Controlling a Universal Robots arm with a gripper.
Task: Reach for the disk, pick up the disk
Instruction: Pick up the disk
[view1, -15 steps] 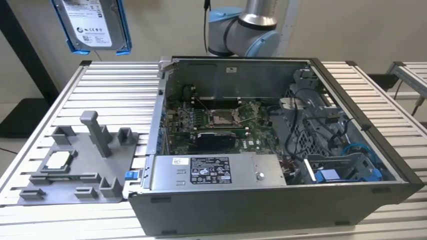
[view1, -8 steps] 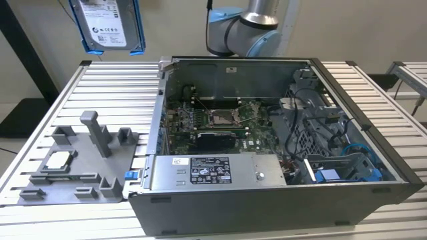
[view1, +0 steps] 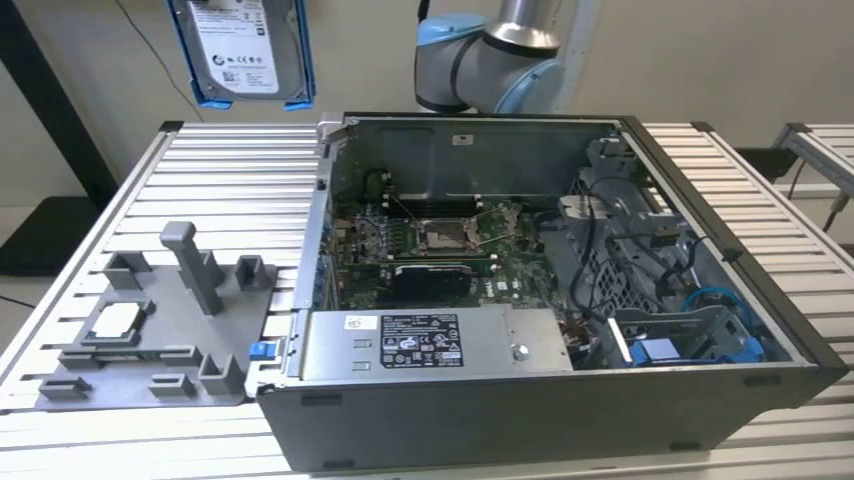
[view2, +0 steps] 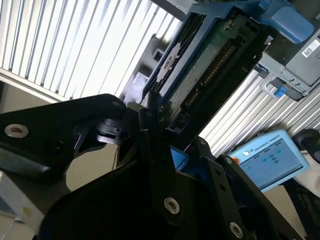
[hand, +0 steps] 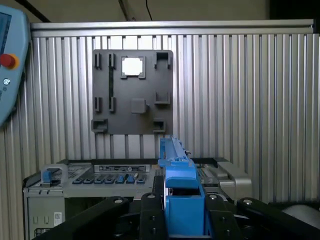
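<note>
Tool closed on the disk: in the first wrist view its black fingers press both sides of the disk's blue frame, with the disk standing on edge between them. In the second wrist view the disk's circuit-board side faces the camera, gripped at one end. In the exterior view the disk hangs in the air at the upper left with its white label showing, off the desk and apart from the open computer case. On the desk, beside the case on the exterior view's left, a grey tray holds a small silver chip. The arm's base rises behind the case.
</note>
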